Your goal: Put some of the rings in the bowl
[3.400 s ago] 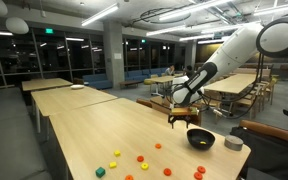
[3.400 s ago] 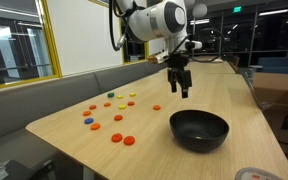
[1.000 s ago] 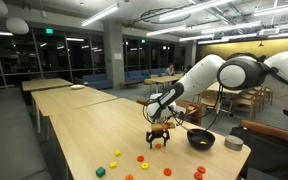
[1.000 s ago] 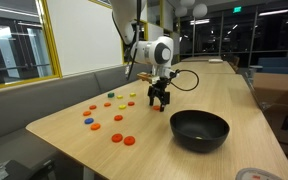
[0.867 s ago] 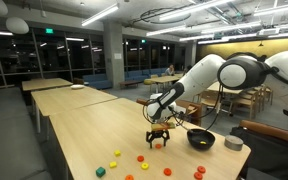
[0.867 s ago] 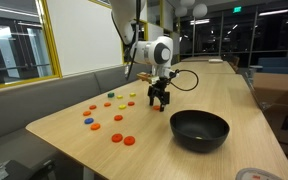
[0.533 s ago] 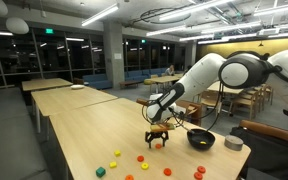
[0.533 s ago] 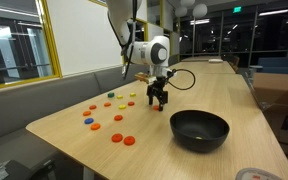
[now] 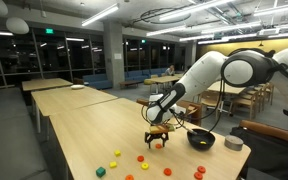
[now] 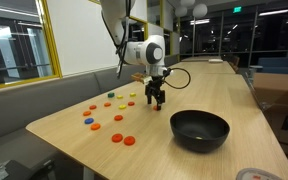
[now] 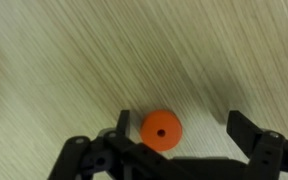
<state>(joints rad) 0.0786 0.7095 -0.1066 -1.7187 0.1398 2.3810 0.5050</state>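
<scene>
Orange ring lying flat on the table, hole upward, round with no long axis, between the gripper's released jaws, just beside one finger. Bare wood surrounds it; bowl near, other rings well apart.

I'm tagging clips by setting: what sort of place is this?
Probably an office cafeteria or shared work lounge: rows of long wooden tables, a cushioned wall bench beside them, and an open ceiling with strip lights.
</scene>
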